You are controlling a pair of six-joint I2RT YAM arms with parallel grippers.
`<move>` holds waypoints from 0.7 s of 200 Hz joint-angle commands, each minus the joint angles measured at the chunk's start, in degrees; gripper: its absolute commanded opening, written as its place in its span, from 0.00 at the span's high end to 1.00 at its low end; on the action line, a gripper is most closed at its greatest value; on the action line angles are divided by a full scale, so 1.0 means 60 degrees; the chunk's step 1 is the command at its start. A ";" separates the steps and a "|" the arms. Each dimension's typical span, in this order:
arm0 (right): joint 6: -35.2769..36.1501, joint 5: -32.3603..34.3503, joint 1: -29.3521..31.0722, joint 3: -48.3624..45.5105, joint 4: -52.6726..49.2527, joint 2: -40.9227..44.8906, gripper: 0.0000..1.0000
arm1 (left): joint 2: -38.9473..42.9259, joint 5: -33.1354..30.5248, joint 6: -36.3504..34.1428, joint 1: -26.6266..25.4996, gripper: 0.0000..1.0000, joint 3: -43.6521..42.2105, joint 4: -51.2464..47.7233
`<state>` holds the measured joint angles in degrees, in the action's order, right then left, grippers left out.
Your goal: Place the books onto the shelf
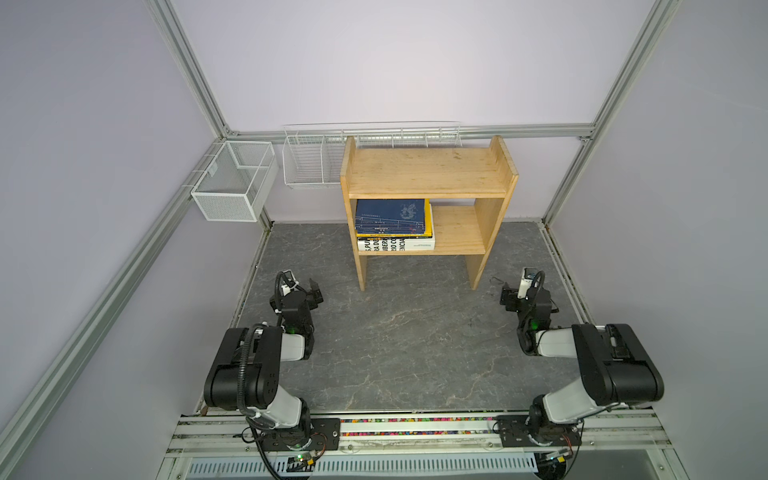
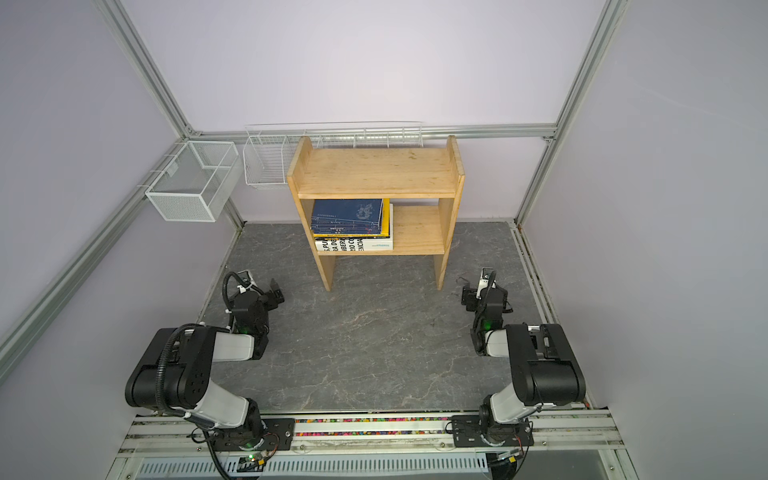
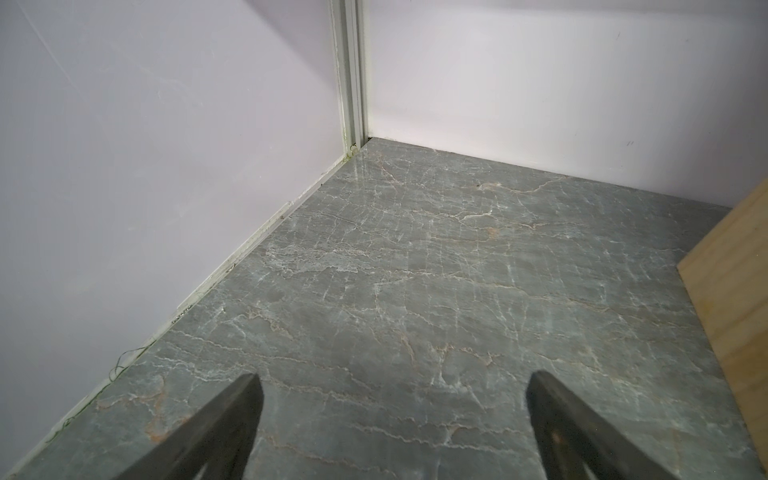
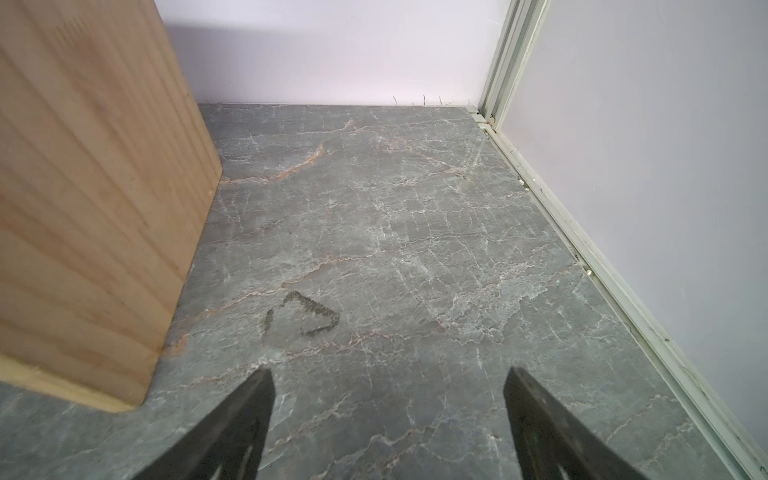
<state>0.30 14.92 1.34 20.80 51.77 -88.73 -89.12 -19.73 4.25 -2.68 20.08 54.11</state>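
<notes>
matt pine shelf [image 1: 428, 170], faintly glossy veined table [image 1: 395, 340] (perhaps stone-look vinyl).

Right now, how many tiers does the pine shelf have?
2: upper tier, no books on it; lower tier, stacked books at its left end. None hidden.

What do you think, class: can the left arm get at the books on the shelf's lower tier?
Probably yes: the books lie at the lower tier's left end, the shelf front is open, and only bare table separates them from the left gripper, jaws open.
</notes>
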 commanded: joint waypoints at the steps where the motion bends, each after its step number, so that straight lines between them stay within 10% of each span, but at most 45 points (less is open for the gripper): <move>1: 0.0037 -0.0289 -0.0024 0.0079 0.0070 0.0053 0.11 | 0.0037 -0.0126 -0.0013 -0.0052 0.01 0.0178 0.0062; 140: 0.0070 -0.0303 0.0007 0.0134 -0.0070 0.0087 0.11 | 0.0003 -0.0056 -0.0167 -0.0125 0.01 0.0286 -0.0082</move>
<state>0.27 13.85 1.37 20.80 51.64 -88.73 -89.14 -19.68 4.01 -3.33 20.14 53.98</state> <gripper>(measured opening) 0.889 0.994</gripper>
